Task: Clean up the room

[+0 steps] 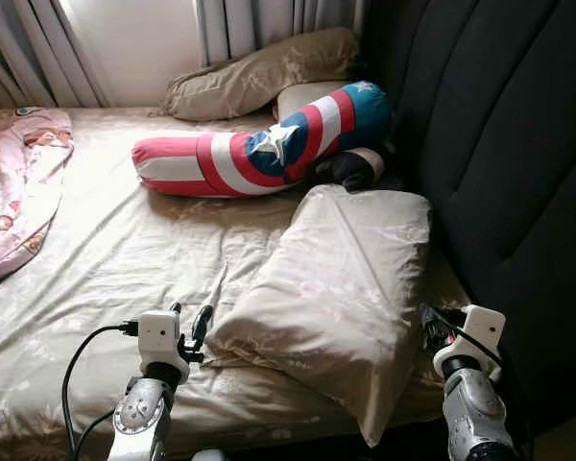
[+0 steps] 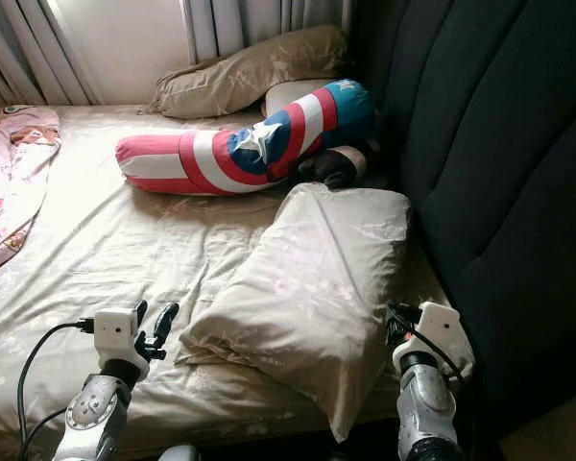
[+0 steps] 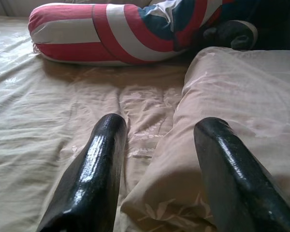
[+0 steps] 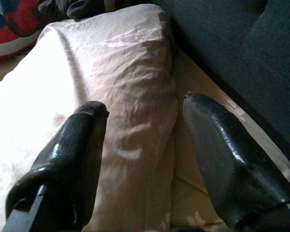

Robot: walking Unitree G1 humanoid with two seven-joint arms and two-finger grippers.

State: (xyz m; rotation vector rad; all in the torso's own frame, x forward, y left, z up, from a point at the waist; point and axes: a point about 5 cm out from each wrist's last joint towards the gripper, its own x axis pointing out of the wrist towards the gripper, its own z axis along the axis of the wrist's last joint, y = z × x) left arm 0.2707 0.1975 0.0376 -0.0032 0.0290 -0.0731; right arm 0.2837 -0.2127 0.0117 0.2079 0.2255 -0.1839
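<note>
The robot stands at the side of the bed (image 1: 106, 259), near the dark headboard (image 1: 518, 173). A beige pillow (image 1: 341, 288) lies crooked on the sheet, with one corner hanging over the bed edge. The left gripper (image 3: 157, 140) is wide open beside the pillow's near corner, but it is not closed on it. The right gripper (image 4: 145, 113) is also wide open at the other side of the same pillow, close to the headboard.

The tidying seems to be at an early stage. A striped bolster with a star (image 1: 259, 144) lies across the bed, a second beige pillow (image 1: 259, 72) is pushed against the curtains (image 1: 259, 24), and a pink blanket (image 1: 19, 182) is crumpled at the far side. The sheet is wrinkled. Nothing is held yet, so the pillow, the bolster and the blanket are probably all left to arrange.
</note>
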